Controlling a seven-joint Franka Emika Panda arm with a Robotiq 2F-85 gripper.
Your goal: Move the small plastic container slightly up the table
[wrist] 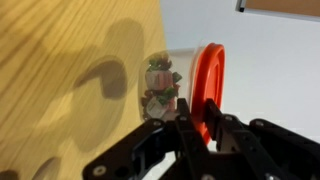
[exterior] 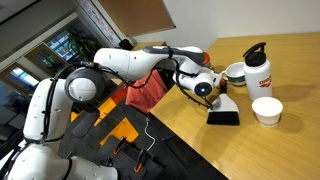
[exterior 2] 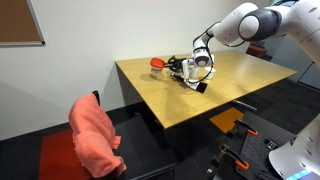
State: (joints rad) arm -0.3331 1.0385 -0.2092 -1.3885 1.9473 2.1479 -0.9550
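In the wrist view the small plastic container [wrist: 160, 88] is held in the gripper [wrist: 203, 118], between the fingertips. Its orange-red lid [wrist: 212, 75] is turned edge-on to me and lines up with the gap between the jaws. The tub is round, so I have no long axis to square up to; what counts is that the lid's rim sits on my centre line. In an exterior view the container [exterior 2: 157, 63] is held above the table [exterior 2: 225, 100] close to the far edge by the wall [exterior 2: 90, 35], near the far corner. The gripper [exterior 2: 180, 70] holds it from the side, clear of the wood.

The jaws stand a narrow way apart, and the lower rim of the lid shows between the two fingers [wrist: 184, 125]. The pads press on that rim. I judge the coming move depends on that: with a firm hold I can carry the tub.
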